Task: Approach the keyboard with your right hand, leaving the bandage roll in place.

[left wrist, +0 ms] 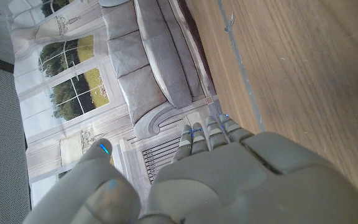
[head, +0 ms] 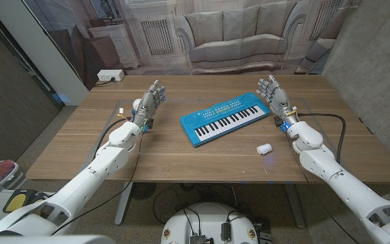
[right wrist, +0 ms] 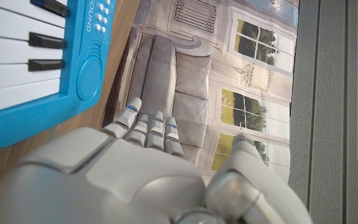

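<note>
A blue toy keyboard point(head: 223, 119) with white and black keys lies slanted at the middle of the wooden table point(head: 181, 159). My right hand point(head: 274, 94) stands open just beyond the keyboard's right end, fingers up, holding nothing. In the right wrist view the keyboard's blue end point(right wrist: 23, 62) sits close beside that hand point(right wrist: 135, 174). A small white bandage roll point(head: 265, 148) lies on the table nearer the front edge, left of the right forearm and apart from it. My left hand point(head: 149, 103) stands open at the table's left, away from the keyboard, also seen from behind point(left wrist: 229, 174).
A cable point(head: 327, 118) loops over the table by the right arm. A white power strip point(head: 110, 76) lies on the table's far left corner. A printed sofa backdrop point(head: 239, 34) stands behind the table.
</note>
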`<state>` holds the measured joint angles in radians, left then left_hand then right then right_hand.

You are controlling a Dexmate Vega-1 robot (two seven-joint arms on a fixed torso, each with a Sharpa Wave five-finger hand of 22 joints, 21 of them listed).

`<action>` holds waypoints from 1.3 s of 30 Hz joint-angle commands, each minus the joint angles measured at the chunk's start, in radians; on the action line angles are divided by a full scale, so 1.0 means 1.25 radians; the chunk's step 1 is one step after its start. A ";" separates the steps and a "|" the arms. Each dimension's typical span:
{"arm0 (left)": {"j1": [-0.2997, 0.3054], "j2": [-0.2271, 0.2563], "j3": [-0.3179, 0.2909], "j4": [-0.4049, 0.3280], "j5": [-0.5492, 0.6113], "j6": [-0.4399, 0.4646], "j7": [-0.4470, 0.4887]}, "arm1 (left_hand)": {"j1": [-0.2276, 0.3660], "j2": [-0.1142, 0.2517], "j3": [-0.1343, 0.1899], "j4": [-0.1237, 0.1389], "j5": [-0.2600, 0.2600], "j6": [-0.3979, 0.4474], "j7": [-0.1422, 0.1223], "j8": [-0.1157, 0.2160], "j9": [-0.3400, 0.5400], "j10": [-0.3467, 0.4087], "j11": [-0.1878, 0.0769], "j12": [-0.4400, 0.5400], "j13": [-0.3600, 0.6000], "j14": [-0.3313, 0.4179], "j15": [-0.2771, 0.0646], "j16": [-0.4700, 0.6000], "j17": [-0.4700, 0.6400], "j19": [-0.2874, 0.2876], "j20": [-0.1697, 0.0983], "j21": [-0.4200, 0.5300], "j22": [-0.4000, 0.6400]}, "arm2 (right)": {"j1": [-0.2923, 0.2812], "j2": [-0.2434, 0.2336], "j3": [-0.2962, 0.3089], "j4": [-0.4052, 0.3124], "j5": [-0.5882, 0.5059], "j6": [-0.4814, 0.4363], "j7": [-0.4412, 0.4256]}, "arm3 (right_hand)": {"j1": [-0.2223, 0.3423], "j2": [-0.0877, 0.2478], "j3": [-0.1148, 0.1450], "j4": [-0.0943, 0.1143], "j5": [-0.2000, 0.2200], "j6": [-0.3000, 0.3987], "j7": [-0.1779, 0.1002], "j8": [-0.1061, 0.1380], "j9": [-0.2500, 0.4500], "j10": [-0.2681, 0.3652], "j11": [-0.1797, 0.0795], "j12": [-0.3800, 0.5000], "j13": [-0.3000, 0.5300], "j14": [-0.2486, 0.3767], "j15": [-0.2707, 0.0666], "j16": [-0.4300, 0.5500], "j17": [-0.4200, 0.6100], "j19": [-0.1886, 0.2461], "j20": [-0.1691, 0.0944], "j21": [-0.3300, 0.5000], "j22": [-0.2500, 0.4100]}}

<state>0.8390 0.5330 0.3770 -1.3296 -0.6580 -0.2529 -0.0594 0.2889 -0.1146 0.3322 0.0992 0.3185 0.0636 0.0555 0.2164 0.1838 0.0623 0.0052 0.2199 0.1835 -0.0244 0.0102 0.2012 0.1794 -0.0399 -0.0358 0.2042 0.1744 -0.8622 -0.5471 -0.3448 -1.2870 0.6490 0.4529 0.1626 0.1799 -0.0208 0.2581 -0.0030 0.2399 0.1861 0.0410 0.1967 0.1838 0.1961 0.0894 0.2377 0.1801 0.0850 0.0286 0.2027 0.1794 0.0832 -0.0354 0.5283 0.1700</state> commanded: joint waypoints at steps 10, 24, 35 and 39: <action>-0.005 -0.006 0.001 0.016 -0.017 -0.015 -0.039 | 0.005 0.003 -0.005 -0.002 0.004 0.009 -0.001 -0.001 0.003 0.009 0.000 0.003 0.004 0.008 0.000 -0.002 0.002 0.002 0.001 0.005 0.005 | -0.007 -0.006 -0.001 -0.019 -0.015 0.030 0.008 | 0.007 0.001 0.002 -0.003 -0.002 0.006 0.000 0.003 0.003 0.007 0.000 -0.001 0.003 0.010 0.001 -0.003 0.001 0.009 -0.026 -0.008 0.002; 0.015 0.008 0.000 -0.011 -0.014 -0.005 -0.026 | 0.006 0.004 -0.007 -0.002 0.003 0.012 -0.001 -0.002 0.003 0.008 -0.001 0.001 0.004 0.008 0.001 -0.004 0.002 0.003 0.002 0.004 0.005 | -0.012 0.001 -0.011 -0.021 -0.033 0.064 0.012 | 0.008 0.002 0.001 -0.004 -0.002 0.011 -0.004 0.004 0.003 0.013 -0.003 0.000 0.003 0.016 -0.002 -0.002 0.002 0.013 -0.025 -0.012 0.002; 0.020 0.011 0.001 -0.020 -0.011 -0.003 -0.022 | 0.007 0.004 -0.009 -0.002 0.003 0.011 -0.002 -0.003 0.003 0.010 -0.002 0.000 0.004 0.008 0.001 -0.005 0.002 0.003 0.003 0.003 0.005 | -0.024 -0.007 -0.009 -0.038 -0.040 0.077 0.011 | 0.009 0.003 0.001 -0.005 -0.002 0.014 -0.005 0.004 0.003 0.015 -0.005 -0.001 0.003 0.018 -0.003 -0.003 0.002 0.016 -0.025 -0.016 0.002; 0.021 0.013 0.002 -0.025 -0.009 0.002 -0.018 | 0.007 0.005 -0.010 -0.002 0.003 0.012 -0.001 -0.004 0.003 0.009 -0.005 -0.001 0.004 0.008 0.002 -0.005 0.002 0.003 0.003 0.003 0.005 | -0.028 -0.010 -0.008 -0.044 -0.052 0.083 0.001 | 0.009 0.003 0.000 -0.006 -0.002 0.015 -0.005 0.004 0.003 0.016 -0.005 -0.001 0.003 0.019 -0.004 -0.003 0.002 0.016 -0.025 -0.018 0.002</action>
<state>0.8588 0.5432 0.3782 -1.3471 -0.6747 -0.2590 -0.0908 0.2956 -0.1079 0.3211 0.0967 0.3185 0.0741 0.0589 0.2163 0.1838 0.0655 0.0019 0.2198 0.1835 -0.0147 0.0091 0.1936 0.1793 -0.0400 -0.0358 0.2042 0.1745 -0.8854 -0.5525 -0.3556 -1.3260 0.6048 0.5354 0.1756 0.1838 -0.0168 0.2554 -0.0058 0.2398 0.1953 0.0319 0.1967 0.1837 0.2088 0.0838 0.2377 0.1800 0.1011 0.0230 0.2029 0.1791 0.0938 -0.0355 0.5099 0.1700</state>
